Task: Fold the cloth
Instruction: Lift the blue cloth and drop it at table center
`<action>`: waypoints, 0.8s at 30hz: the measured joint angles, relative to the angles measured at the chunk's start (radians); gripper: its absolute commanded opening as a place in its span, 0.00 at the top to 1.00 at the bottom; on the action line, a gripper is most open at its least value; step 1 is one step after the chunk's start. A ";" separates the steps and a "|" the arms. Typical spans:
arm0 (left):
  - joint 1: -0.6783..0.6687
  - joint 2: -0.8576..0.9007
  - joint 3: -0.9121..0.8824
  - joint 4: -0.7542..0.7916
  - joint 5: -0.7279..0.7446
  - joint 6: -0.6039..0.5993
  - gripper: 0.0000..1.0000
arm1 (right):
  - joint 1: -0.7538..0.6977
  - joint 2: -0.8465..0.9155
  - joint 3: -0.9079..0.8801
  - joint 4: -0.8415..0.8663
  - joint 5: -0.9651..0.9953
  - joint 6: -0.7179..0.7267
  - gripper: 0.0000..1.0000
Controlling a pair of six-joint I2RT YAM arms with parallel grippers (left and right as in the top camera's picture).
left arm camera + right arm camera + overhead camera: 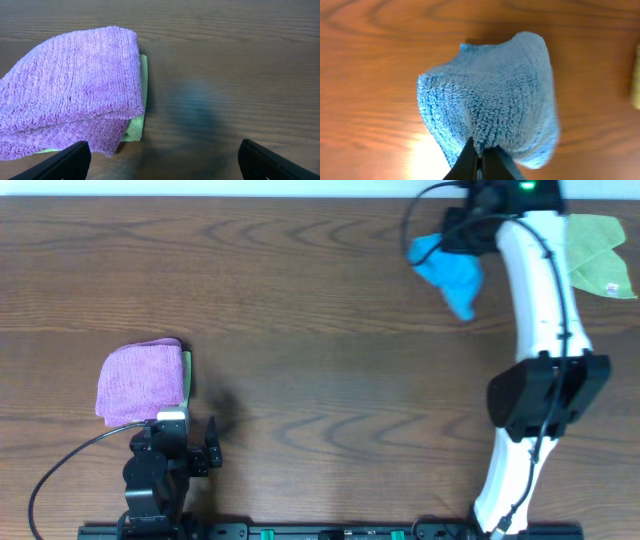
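Jaws of right gripper [481, 152] clenched on crumpled blue terry cloth [490, 95], bunched directly ahead of them — left gripper [166, 162], released, sits well apart beside folded purple terry cloth [70, 85]

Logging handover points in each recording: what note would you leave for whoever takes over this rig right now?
Left gripper: open, empty, near the folded purple cloth, which lies on a green cloth.
Right gripper: shut on the bunched blue cloth, far right of the table.
Done: the purple cloth looks folded.
To do: fold the blue cloth; a lime cloth beside it lies unfolded.
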 measured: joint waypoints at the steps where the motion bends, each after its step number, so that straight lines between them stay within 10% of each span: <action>1: 0.000 0.000 0.000 0.000 0.000 0.000 0.05 | 0.020 0.000 0.000 0.002 -0.001 0.000 0.99; 24: 0.000 0.000 0.000 0.000 0.000 0.000 0.05 | 0.369 0.220 -0.001 0.101 -0.081 -0.037 0.99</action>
